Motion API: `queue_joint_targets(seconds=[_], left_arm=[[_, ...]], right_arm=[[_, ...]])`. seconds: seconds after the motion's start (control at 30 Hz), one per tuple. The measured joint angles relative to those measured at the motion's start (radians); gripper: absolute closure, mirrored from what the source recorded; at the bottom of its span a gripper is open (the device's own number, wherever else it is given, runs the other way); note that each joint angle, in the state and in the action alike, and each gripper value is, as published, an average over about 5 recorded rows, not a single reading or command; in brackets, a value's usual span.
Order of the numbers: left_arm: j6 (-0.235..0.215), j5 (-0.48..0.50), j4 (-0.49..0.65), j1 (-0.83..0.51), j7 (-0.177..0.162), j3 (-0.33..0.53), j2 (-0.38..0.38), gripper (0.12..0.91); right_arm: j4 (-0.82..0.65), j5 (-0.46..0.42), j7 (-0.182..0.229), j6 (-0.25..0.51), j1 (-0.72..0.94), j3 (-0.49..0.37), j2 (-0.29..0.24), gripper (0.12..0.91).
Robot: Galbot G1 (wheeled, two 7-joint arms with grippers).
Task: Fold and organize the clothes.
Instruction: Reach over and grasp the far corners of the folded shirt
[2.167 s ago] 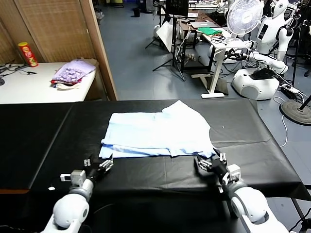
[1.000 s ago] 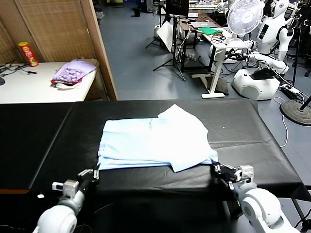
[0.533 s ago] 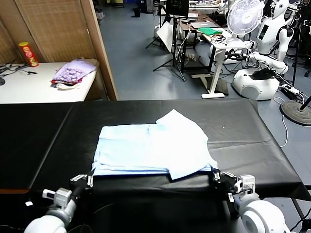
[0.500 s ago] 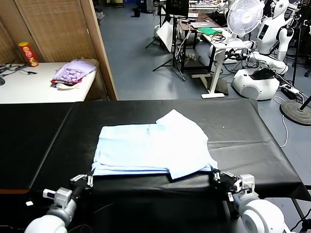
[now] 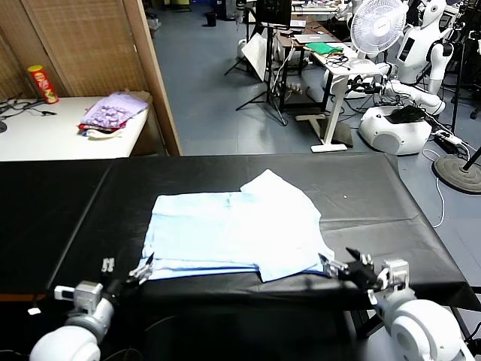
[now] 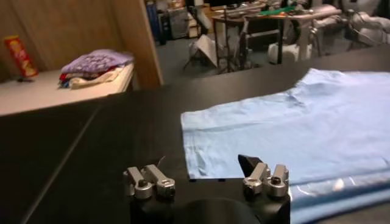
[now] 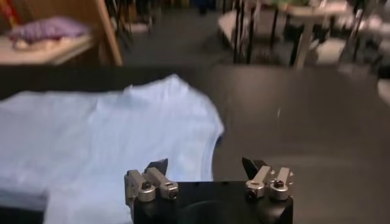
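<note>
T-shirt (image 5: 234, 232) flat near table (image 5: 391, 203) front edge; both grippers' fingers released.

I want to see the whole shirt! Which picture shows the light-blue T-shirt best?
The head view: the whole pale light-blue cotton T-shirt lies folded flat on the black table, every edge visible. The left wrist view shows only one end of it, and the right wrist view only the other.
</note>
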Motion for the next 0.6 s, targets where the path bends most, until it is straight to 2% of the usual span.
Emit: queue_joint_targets(seconds=[0.13, 0.33, 0.47, 0.6], left_arm=[[0.014, -0.095, 0.068, -0.108, -0.022, 0.027, -0.003, 0.232], [0.033, -0.188, 0.256, -0.327, -0.031, 0.101, 0.003, 0.232], [0.056, -0.236, 0.383, -0.459, -0.031, 0.162, 0.004, 0.232], [0.075, -0.26, 0.493, -0.575, -0.026, 0.221, -0.001, 0.232]], right_arm=[[-0.174, -0.044, -0.011, 0.033, 0.178, -0.12, 0.025, 0.227], [-0.439, -0.067, -0.029, 0.051, 0.412, -0.274, 0.084, 0.227], [-0.594, -0.069, -0.052, 0.044, 0.531, -0.344, 0.132, 0.227], [-0.713, -0.082, -0.066, 0.027, 0.616, -0.379, 0.186, 0.227]])
